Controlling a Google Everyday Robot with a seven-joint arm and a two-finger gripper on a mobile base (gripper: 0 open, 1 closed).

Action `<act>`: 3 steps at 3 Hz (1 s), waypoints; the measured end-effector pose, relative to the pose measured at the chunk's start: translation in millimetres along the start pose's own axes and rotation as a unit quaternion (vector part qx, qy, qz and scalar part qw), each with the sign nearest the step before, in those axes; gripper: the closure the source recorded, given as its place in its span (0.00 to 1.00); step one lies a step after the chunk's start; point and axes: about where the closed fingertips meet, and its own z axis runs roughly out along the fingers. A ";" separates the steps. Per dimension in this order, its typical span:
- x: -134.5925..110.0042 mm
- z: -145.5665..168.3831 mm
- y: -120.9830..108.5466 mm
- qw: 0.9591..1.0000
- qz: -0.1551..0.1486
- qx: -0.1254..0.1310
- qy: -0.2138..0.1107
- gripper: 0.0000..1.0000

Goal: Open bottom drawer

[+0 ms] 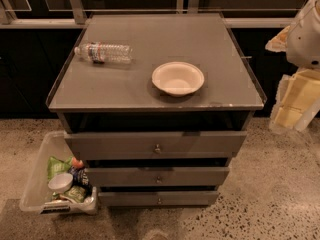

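Observation:
The bottom drawer (159, 198) is the narrowest, thinnest grey front of three, lowest on the cabinet, with a tiny round metal knob (160, 200) at its centre. Above it are the mid-sized drawer front (158, 176) and the widest top drawer front (156, 145). Dark gaps show above each front. My arm's white and pale yellow parts are at the right edge, and the gripper (295, 104) hangs there, higher than the cabinet top and well right of and above the bottom drawer. It touches nothing.
On the grey cabinet top (125, 89) a clear water bottle (103, 52) lies on its side and a white bowl (178, 78) stands near the front. A clear plastic bin (37, 184) with snack packs and a small bowl sits on the speckled floor, left of the drawers.

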 end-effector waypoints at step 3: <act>11.4 10.3 25.8 0.998 0.014 0.029 -0.052 0.00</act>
